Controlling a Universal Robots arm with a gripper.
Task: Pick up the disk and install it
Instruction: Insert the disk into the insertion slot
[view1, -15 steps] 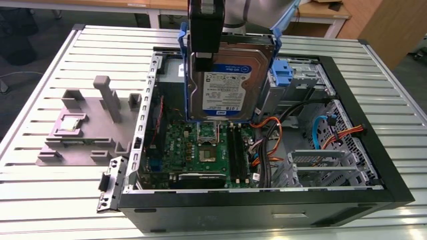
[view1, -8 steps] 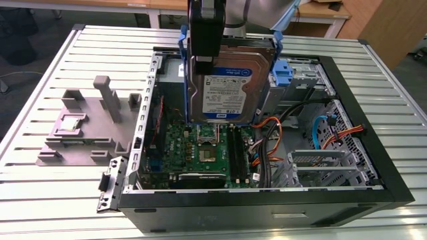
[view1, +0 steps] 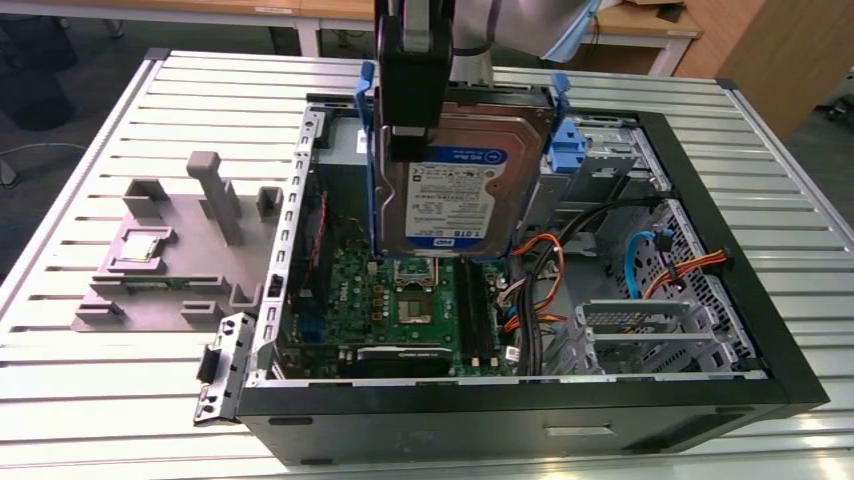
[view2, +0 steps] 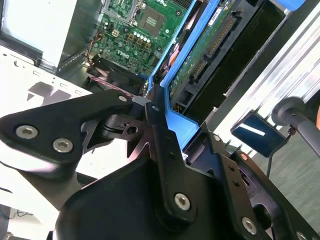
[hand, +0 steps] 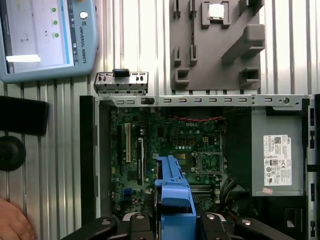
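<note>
The slatted counter (view1: 107, 110) carries an open computer case (view1: 534, 410). The disk (view1: 461, 190) hangs upright above the motherboard (view1: 414, 300), toward the case's 12 o'clock in the exterior view. The claw (view2: 150, 107) is clamped on the disk's blue carrier edge. Step in hand: transfer for installation. Judged requirement: squaring the carrier with the drive cage (view1: 601, 145) at 4 o'clock.
</note>
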